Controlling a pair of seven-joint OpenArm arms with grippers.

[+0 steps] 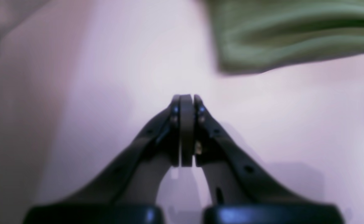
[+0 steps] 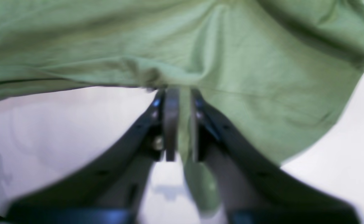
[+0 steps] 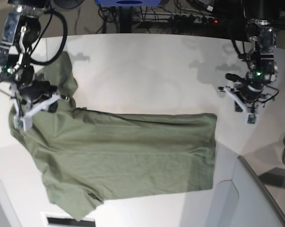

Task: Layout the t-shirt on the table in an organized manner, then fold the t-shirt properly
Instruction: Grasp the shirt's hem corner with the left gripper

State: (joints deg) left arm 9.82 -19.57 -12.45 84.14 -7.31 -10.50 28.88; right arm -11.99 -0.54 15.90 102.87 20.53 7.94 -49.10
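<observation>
Right gripper (image 2: 182,124) is slightly open above the t-shirt (image 2: 247,77), holding nothing. A strip of green cloth on the table shows through the gap between its two fingers (image 2: 171,124). More cloth bunches up just past the tips and spreads off to both sides. From the base view, this gripper (image 3: 24,118) is at one end of the t-shirt (image 3: 133,156), and most of the cloth lies spread out on the table (image 3: 147,71) away from it, with one part reaching up behind the arm.

Left gripper (image 1: 186,130) has its fingers pressed together with nothing between them. It is over bare table (image 1: 76,93). An edge of the t-shirt (image 1: 278,37) lies ahead of it and off to one side, not touching. From the base view, this gripper (image 3: 250,112) is well apart from the near corner of the cloth.
</observation>
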